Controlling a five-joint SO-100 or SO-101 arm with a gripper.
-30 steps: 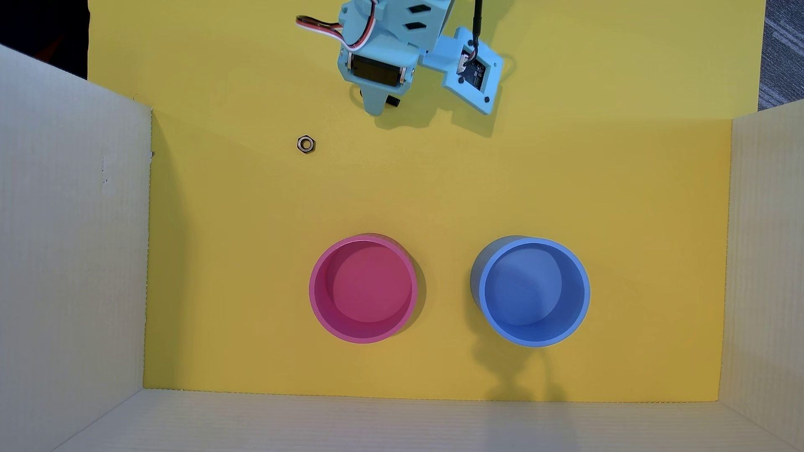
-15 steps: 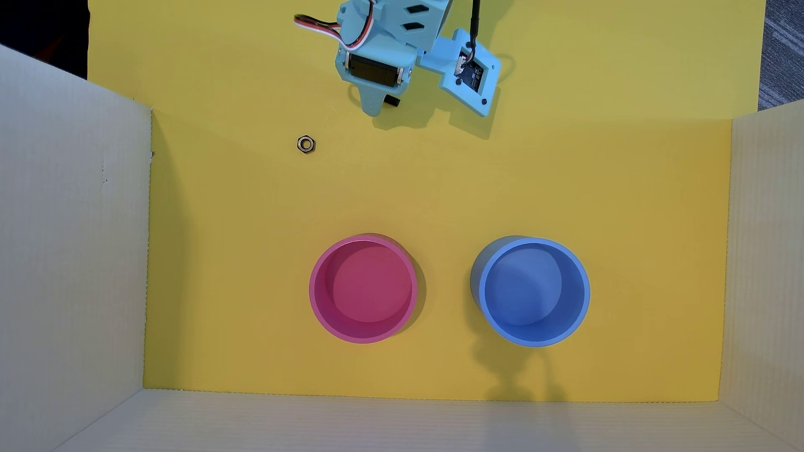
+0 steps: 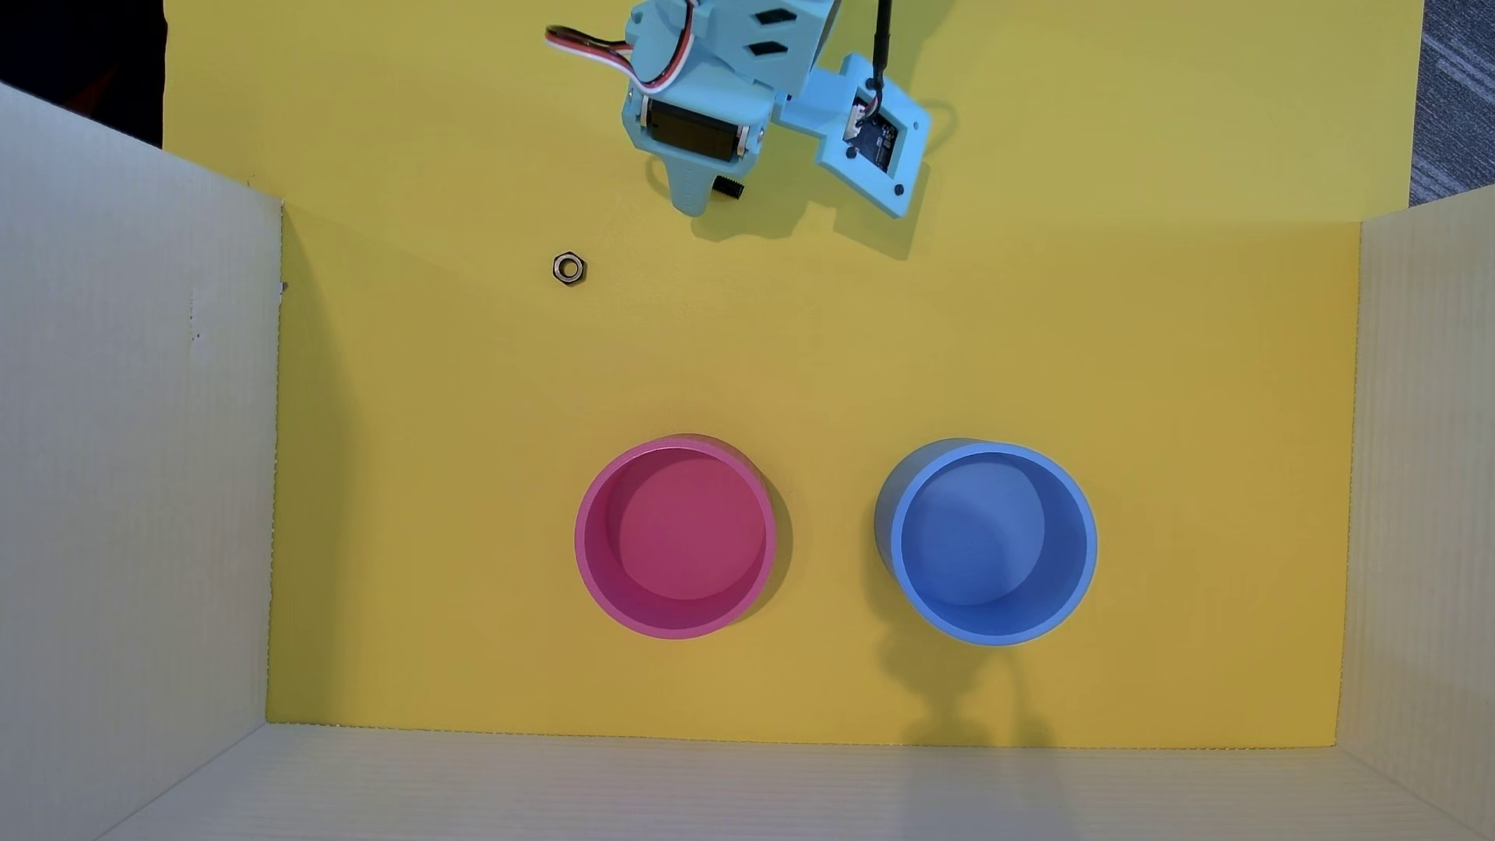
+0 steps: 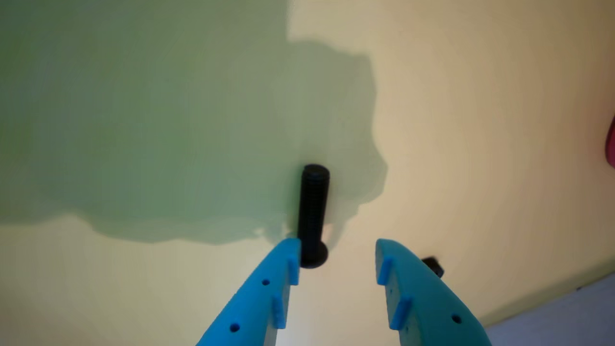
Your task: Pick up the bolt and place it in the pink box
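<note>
The black bolt lies on the yellow floor. In the wrist view its head is by my left fingertip and its threaded shank points away from me. My light-blue gripper is open and empty, with the bolt just ahead of the gap and towards the left finger. In the overhead view the gripper is at the top centre, and only the bolt's threaded end shows beside one finger. The pink box stands empty, low in the overhead view; its edge shows at the wrist view's right border.
A grey hex nut lies to the left of the gripper in the overhead view. A blue round container stands to the right of the pink box. White cardboard walls enclose the yellow floor. A small dark thing shows behind my right finger.
</note>
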